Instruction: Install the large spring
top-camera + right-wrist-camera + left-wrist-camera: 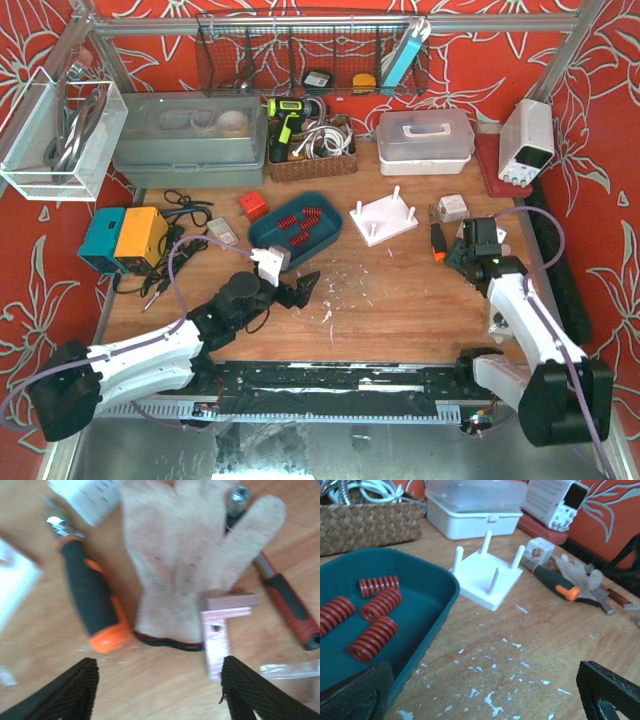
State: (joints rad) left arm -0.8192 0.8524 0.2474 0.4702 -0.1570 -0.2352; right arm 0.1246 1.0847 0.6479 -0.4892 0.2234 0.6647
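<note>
Several red springs (297, 228) of different sizes lie in a teal tray (262, 238); in the left wrist view the longest ones (372, 638) lie at the near left. A white base with four upright pegs (383, 216) stands right of the tray and shows in the left wrist view (487, 580). All its pegs are bare. My left gripper (298, 287) is open and empty, low over the wood just right of the tray's near corner (427, 625). My right gripper (455, 245) is open and empty above a glove (185, 555).
An orange-and-black screwdriver (92, 597), a pink angle bracket (220, 630) and a red-handled tool (290, 605) lie by the glove. A wicker basket (312, 160), a white box (425, 138), a power supply (527, 140) and a grey bin (190, 140) line the back.
</note>
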